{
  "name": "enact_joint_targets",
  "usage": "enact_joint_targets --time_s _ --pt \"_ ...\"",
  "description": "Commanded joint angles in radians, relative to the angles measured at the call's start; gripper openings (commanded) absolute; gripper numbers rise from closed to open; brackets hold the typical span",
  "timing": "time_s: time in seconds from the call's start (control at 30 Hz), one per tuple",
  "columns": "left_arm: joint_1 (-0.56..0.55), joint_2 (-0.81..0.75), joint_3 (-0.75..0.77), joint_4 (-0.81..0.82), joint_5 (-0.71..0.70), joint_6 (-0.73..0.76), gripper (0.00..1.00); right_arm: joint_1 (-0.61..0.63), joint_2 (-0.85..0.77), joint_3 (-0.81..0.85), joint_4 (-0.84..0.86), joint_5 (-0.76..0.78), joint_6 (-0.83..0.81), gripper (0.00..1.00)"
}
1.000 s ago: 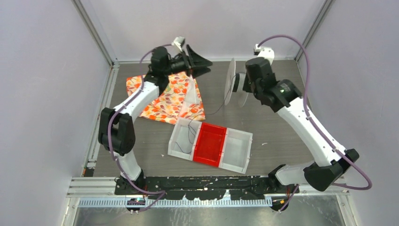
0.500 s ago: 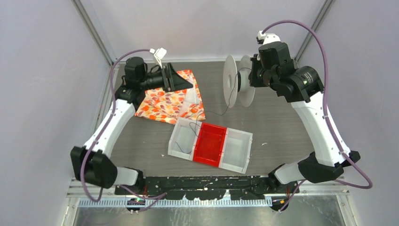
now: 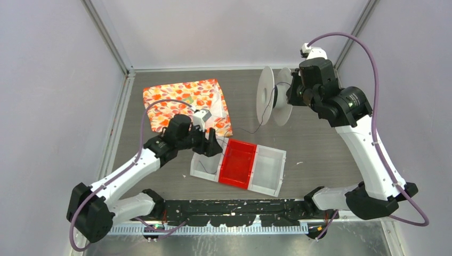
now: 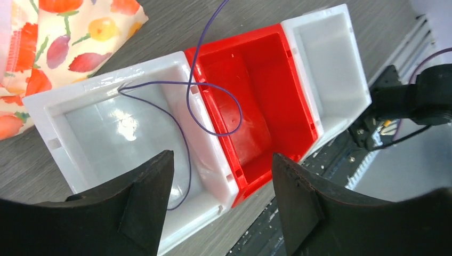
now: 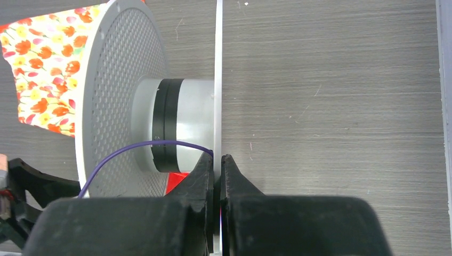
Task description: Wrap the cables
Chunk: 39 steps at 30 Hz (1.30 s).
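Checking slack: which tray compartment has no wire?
The white end compartment farthest from the floral cloth; the wire crosses the red compartment and the other white compartment.

The left arm (image 3: 128,173) lies low and extended forward, with its jaws spread wide and angled downward. The right arm (image 3: 363,145) stands raised, wrist turned left, jaws clamped tight.

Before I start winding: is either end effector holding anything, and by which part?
The right end effector is shut on the spool, pinching the rim of its thin flange. The left end effector is open, holding nothing.
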Motion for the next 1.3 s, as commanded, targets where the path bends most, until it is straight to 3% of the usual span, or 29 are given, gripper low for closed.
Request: enact_joint_targets --time_s 0.0,0.3,0.5,0.57,0.67,0.7,0.83,0.97,1.13,1.27 --pt "-0.061 0.008 -0.020 0.215 -0.183 -0.008 0.69 -0.004 -0.047 -0.004 0.131 0.006 0.044 0.01" --pt "-0.082 0.189 -0.002 0.400 -0.234 0.047 0.68 -0.005 -0.056 -0.010 0.127 -0.006 0.052 0.01" --pt "-0.082 0.305 0.074 0.429 -0.191 0.066 0.58 -0.003 -0.064 -0.020 0.128 -0.002 0.059 0.00" --pt "-0.083 0.303 0.089 0.429 -0.197 0.063 0.46 -0.005 -0.068 -0.027 0.125 0.004 0.061 0.01" --pt "-0.082 0.272 0.124 0.374 -0.205 0.066 0.08 -0.007 -0.073 -0.044 0.123 0.016 0.057 0.00" --pt "-0.083 0.254 0.142 0.341 -0.212 0.070 0.01 -0.010 -0.072 -0.052 0.122 0.020 0.053 0.01" --pt "-0.082 0.148 0.293 0.147 -0.214 0.106 0.00 -0.028 -0.060 -0.095 0.117 0.004 0.034 0.01" --pt "-0.081 0.068 0.485 0.193 -0.233 0.130 0.00 -0.040 -0.049 -0.121 0.113 -0.061 -0.015 0.01" --pt "-0.070 0.233 0.884 0.086 -0.196 0.177 0.00 -0.039 -0.039 -0.150 0.063 -0.211 -0.054 0.01" --pt "-0.035 0.367 0.963 0.241 -0.225 0.151 0.00 -0.038 -0.093 -0.150 0.034 -0.402 -0.069 0.01"
